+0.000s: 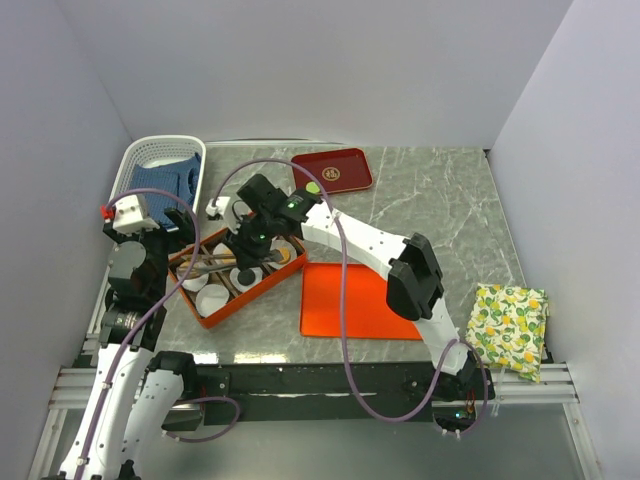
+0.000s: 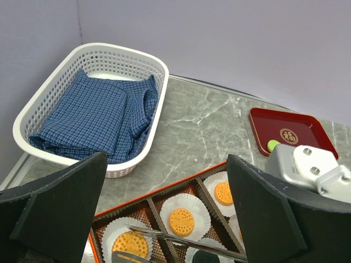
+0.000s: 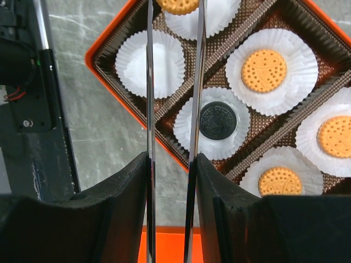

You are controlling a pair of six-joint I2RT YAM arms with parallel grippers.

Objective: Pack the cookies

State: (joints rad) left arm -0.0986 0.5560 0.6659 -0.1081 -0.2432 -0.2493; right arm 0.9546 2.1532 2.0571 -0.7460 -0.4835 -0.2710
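Room is tightest on the near-left part of the grey marble-patterned table [image 1: 440, 200]. There the orange rectangular box [image 1: 255, 295] with brown dividers sits turned at an angle, one corner close to the table's near edge. Past the box's far-left side stands a white perforated plastic basket [image 1: 160, 143] holding a folded blue checked cloth [image 2: 88, 118]. A stretch of bare table separates the box from a dark red rectangular tray [image 1: 355, 160] on its far-right side. Just beside the box's right corner lies a flat orange sheet [image 1: 365, 300]. Well beyond that, at the table's right edge, is a lemon-print cloth [image 1: 510, 325].

The right arm [image 1: 360, 235] stretches leftward above the orange sheet, its wrist bent down over the box. The right end effector [image 3: 171, 159] is pressed onto long metal tongs [image 3: 149, 82]. Their two blades run parallel with a narrow gap above an empty white pleated paper cup [image 3: 151, 63], and their tips run out of the wrist view. The left arm [image 1: 130, 270] stands upright left of the box. The left end effector [image 2: 166, 156] is spread wide at the box's left end, on the basket side.

Inside the box, three orange round cookies [image 3: 264, 70] and one black cookie [image 3: 218, 119] each lie in a paper cup; a fourth orange cookie is held between the tongs' tips. The green cookie [image 2: 272, 145] rests on the red tray, at the corner nearest the box.
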